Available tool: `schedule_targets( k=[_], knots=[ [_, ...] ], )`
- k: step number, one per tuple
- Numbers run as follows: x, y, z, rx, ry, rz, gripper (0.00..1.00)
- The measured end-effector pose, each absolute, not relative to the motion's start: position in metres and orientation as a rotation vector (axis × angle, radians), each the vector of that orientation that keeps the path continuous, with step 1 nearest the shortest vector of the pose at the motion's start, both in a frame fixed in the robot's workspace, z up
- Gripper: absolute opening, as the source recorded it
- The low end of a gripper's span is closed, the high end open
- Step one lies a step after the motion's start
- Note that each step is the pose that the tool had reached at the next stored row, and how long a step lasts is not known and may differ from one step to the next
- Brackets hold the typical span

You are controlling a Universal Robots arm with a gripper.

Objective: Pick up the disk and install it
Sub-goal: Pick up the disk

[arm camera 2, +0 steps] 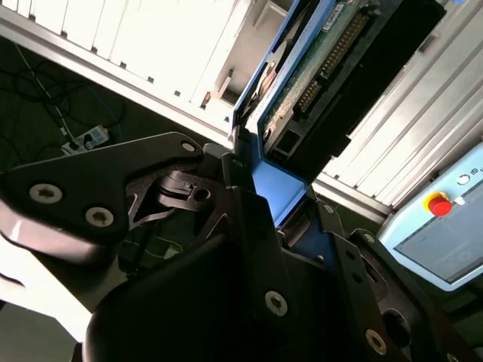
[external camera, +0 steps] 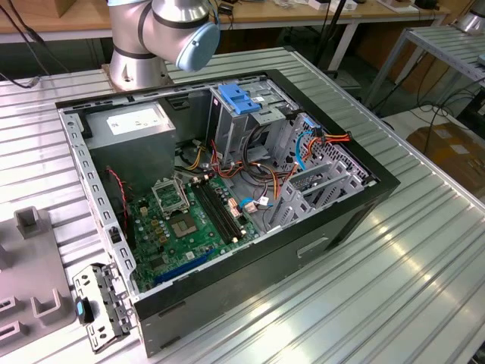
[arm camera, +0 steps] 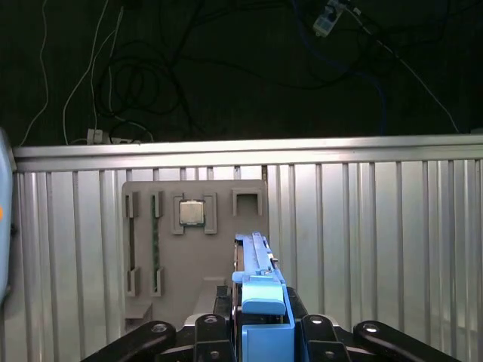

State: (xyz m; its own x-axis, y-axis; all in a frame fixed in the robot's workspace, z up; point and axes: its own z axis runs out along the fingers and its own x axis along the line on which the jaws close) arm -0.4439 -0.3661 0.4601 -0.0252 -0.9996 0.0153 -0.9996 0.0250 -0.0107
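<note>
Pincer (arm camera: 262, 326) pinches the disk (arm camera: 253, 260) at its blue-railed end; grey fixture plate (arm camera: 192, 260) lies beyond.

The arm (external camera: 163, 21) is built of thick, silver-grey metal tubes. At the top of the exterior view, toward the exterior view's left, one rounded joint ends in a pale blue cap (external camera: 198, 44). Under it sits a round silver base (external camera: 130, 70). In the second wrist view the pincer (arm camera 2: 275, 188) is matt black, made of flat angular plates and hinged links with rounded corners, studded with silver socket-head screws (arm camera 2: 45, 194). In the first wrist view its black links carry silver round bolts (arm camera: 156, 329).
</note>
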Motion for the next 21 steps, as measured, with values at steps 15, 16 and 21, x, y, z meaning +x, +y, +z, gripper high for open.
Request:
schedule_targets(
  k=[15, 16, 21],
  knots=[
    [-0.435, -0.366, 0.471, 2.195, -2.241, 0.027, 0.37],
    [-0.434, -0.366, 0.471, 2.195, -2.241, 0.027, 0.37],
    [-0.418, -0.366, 0.471, 2.195, -2.24, 0.026, 0.37]
  ],
)
